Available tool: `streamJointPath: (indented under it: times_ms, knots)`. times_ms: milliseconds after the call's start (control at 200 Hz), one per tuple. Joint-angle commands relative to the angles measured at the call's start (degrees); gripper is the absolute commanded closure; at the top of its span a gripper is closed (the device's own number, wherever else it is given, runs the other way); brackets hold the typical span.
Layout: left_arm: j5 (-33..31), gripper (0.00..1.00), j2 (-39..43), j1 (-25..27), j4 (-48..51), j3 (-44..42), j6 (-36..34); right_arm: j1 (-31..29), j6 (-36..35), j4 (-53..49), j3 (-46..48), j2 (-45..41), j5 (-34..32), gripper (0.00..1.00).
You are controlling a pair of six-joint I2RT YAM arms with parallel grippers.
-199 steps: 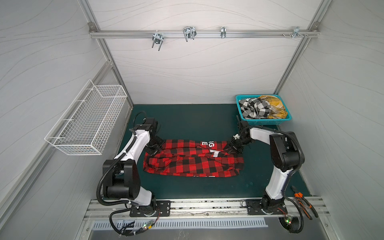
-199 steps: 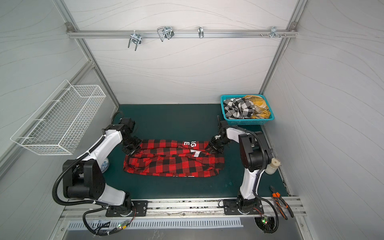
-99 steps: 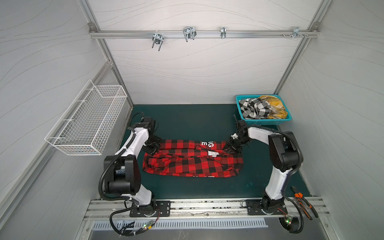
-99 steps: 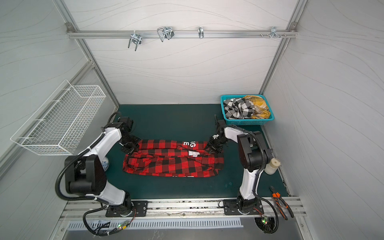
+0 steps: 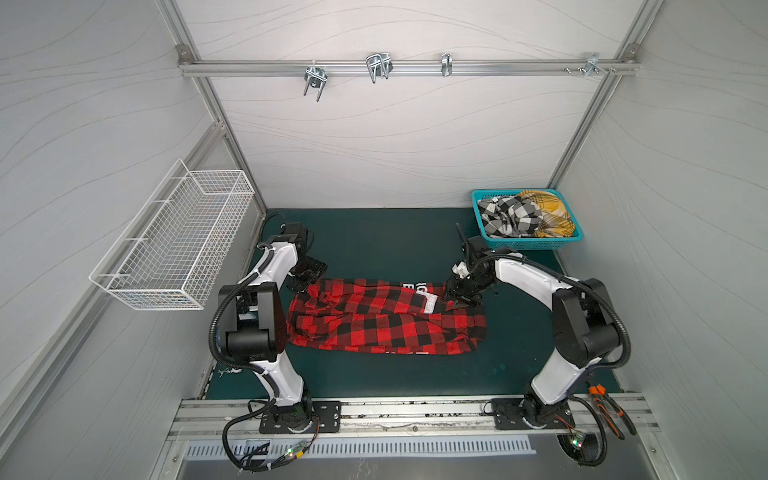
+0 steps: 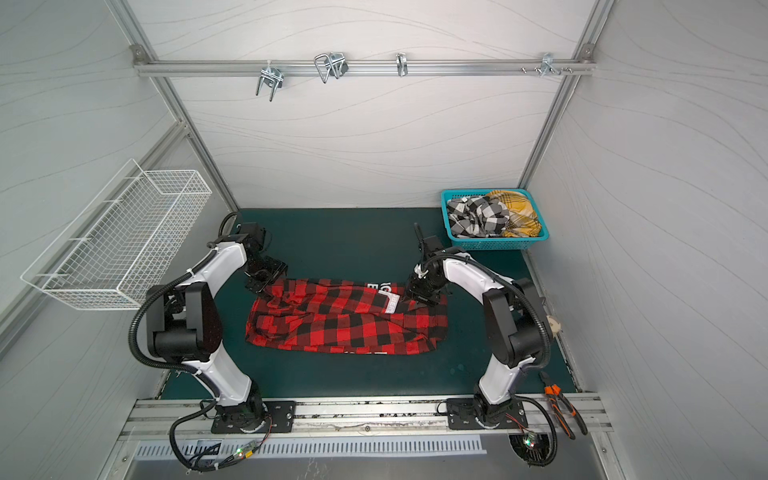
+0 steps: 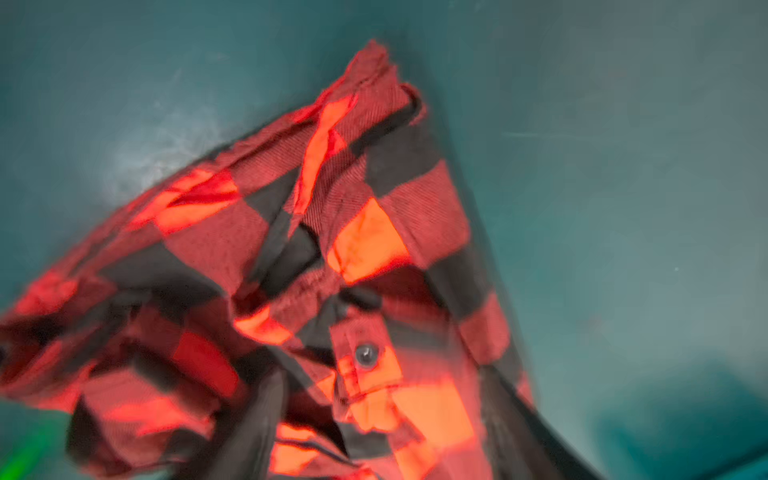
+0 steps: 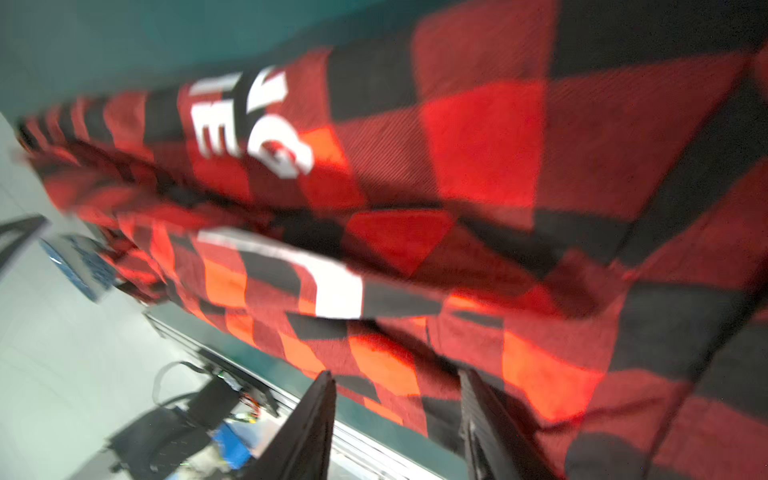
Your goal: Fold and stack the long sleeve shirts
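**Red plaid shirt point(image 5: 386, 324) half-folded; snag risk**

It lies in a lumpy band across the middle of the mat point(image 5: 374, 241). L gripper point(image 5: 299, 287) is at its far L corner, jaws wide, nothing pinched. R gripper point(image 5: 454, 300) is at the far R corner, jaws part-open, no clear hold. Other 2 shirts point(image 5: 509, 216) sit in the basket point(image 5: 530, 246). Risk: cloth snags a finger on lift-off and the fold drags open.

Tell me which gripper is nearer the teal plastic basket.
Right. The right gripper sits at one end of the red-and-black plaid shirt, close to the teal plastic basket; the left gripper is at its opposite end, across the green mat.
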State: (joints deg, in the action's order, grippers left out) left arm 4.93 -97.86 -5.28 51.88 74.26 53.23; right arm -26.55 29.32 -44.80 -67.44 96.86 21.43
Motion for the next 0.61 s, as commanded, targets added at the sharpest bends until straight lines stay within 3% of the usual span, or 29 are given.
streamJointPath:
  times_ms: [0,125,275,435,600]
  knots:
    - [-2.1,0.19,3.9,-0.7,3.9,0.2,-2.9,-3.6,-2.6,-5.6,-2.9,-2.2,-8.2,0.49]
    - [-2.1,0.25,7.6,-0.8,4.3,-4.1,-3.4,-6.1,-3.6,-7.4,-7.0,-0.8,-11.4,0.47]
    - [6.3,0.45,8.8,-0.9,-3.5,-12.2,-4.6,-6.9,-4.4,-4.3,-10.2,4.0,-5.2,0.49]
    - [13.8,0.37,4.7,-0.9,-10.1,-14.1,-3.3,-6.5,-3.7,-4.7,-12.1,10.3,-4.1,0.56]
    - [14.9,0.32,3.2,-0.9,-13.7,-13.3,-1.3,-5.2,-2.5,-4.3,-8.7,8.1,-4.6,0.56]
